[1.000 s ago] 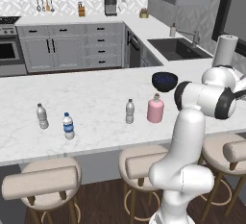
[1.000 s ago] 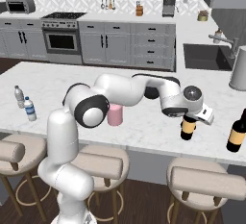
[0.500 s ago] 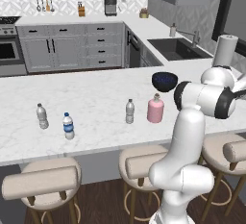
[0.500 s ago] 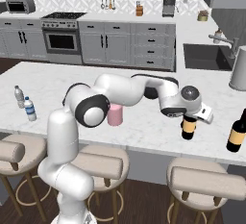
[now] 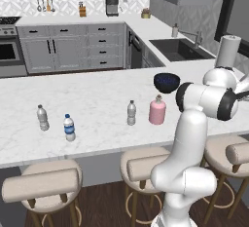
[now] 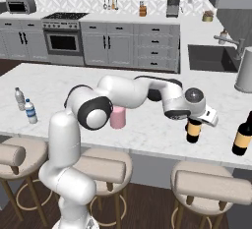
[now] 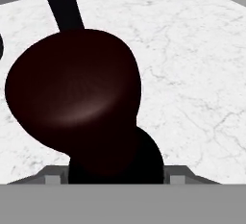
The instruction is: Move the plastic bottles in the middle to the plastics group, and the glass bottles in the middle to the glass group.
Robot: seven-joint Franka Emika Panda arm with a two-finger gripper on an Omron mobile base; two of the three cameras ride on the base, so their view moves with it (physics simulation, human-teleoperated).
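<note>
My gripper (image 6: 194,119) hangs over the counter's front right part, shut on the body of the tall dark wine bottle (image 6: 193,132) with a yellowish label. The hand view looks straight down on this bottle's dark shoulder (image 7: 72,88). The bottle stands upright, and I cannot tell whether its base touches the counter. The black glass bottle (image 6: 242,135) of the glass group stands a little to its right, and its neck (image 7: 60,2) shows in the hand view. Mid-counter are the pink bottle (image 5: 157,110) and the clear greyish bottle (image 5: 131,113). The plastics group, a clear bottle (image 5: 43,118) and a blue-labelled one (image 5: 69,127), stands far left.
A dark blue bowl (image 5: 166,82) sits behind the pink bottle. A paper towel roll (image 5: 227,51) stands at the far right by the sink (image 5: 180,48). Several stools (image 6: 211,186) line the counter's front edge. My arm stretches across the counter's middle.
The gripper and the wine bottle have barely shifted. Nothing else has moved.
</note>
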